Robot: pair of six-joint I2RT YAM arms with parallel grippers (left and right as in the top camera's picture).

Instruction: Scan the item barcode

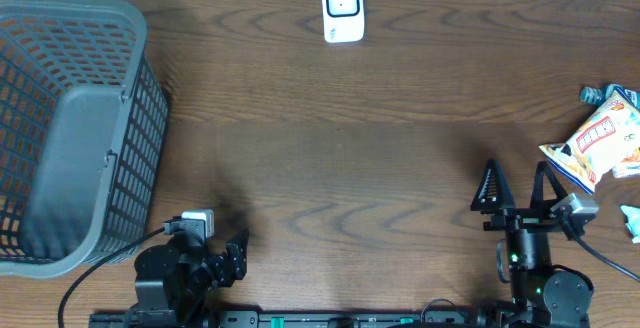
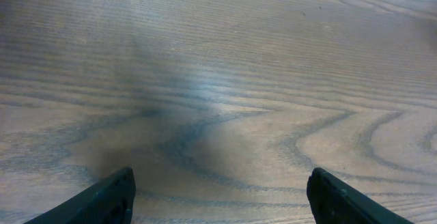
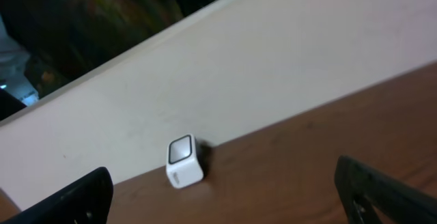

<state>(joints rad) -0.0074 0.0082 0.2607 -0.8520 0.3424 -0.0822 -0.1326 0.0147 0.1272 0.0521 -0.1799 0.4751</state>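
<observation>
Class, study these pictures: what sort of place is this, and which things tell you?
Likely a mock shop checkout on a wooden table: a small white scanner stands at the far edge, a grey basket sits at the left, and a snack packet lies at the right.

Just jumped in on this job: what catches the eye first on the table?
The big grey mesh basket fills the left side, and the colourful snack bag lies at the far right edge. A small white scanner stands at the back centre. The left gripper and right gripper sit open near the front edge, holding nothing.
</observation>
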